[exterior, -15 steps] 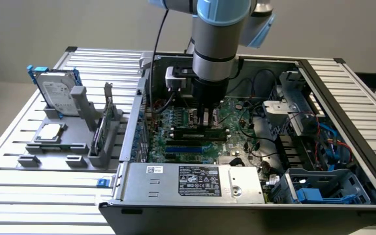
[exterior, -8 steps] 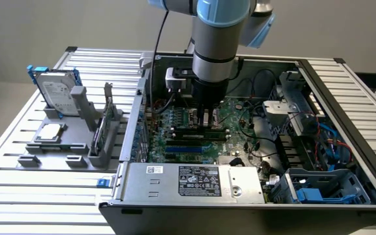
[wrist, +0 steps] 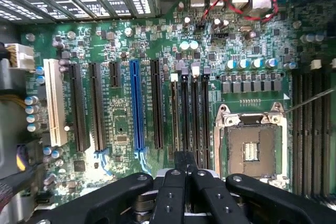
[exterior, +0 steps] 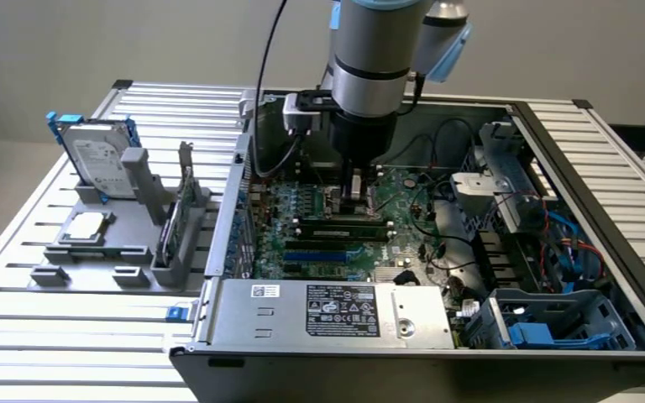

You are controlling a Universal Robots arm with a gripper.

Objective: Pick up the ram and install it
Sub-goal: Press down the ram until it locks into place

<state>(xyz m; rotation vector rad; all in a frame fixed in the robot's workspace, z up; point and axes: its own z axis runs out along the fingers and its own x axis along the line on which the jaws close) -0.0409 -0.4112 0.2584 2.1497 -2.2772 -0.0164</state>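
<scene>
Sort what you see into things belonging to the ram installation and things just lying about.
Belonging to the job: tool, memory slots, motherboard.
Lying about: hard drive, processor chip, grey holder stand.

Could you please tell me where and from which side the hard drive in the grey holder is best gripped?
Probably from above, at its free top edge, pinching the two broad faces: the hard drive stands on edge in the grey holder, which encloses its lower part.
</scene>
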